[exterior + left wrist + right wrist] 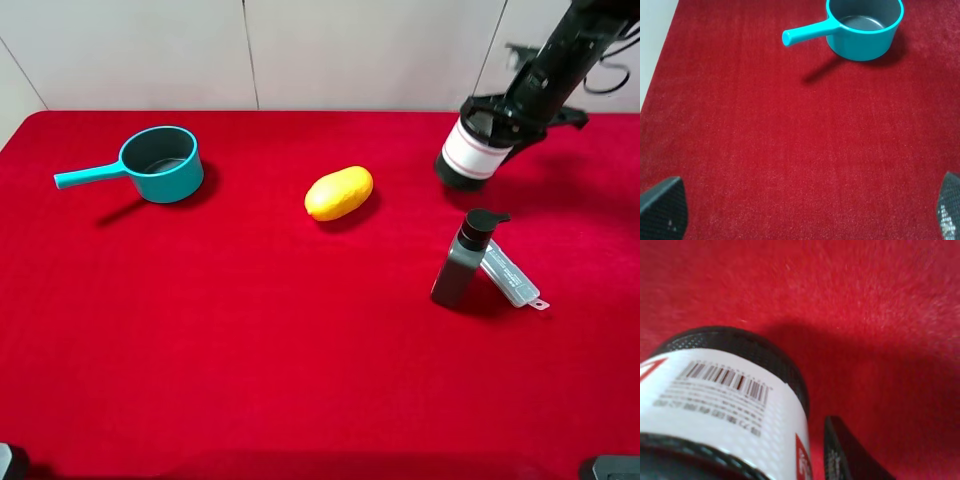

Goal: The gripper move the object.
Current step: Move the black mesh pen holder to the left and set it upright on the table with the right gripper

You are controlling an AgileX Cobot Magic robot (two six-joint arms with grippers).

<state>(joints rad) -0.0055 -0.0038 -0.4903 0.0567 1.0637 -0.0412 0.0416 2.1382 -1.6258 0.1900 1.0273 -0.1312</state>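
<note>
The black wire-mesh cup (468, 152) with its white, red-edged label band hangs tilted over the far right of the red cloth, with its shadow on the cloth beside it. My right gripper (508, 118) is shut on the cup's rim end. The right wrist view shows the cup (725, 405) close up with its barcode, and one black finger (850, 455) beside it; the other finger is hidden. My left gripper (807, 210) is open and empty, well above bare cloth, its fingertips (662, 207) at the picture's corners. It does not show in the exterior high view.
A dark grey pump bottle (462, 262) stands just in front of the cup, with a clear plastic piece (512, 275) against it. A yellow fruit (339, 192) lies mid-table. A teal handled pot (160, 164) sits far left, also in the left wrist view (862, 27). A white wall stands behind.
</note>
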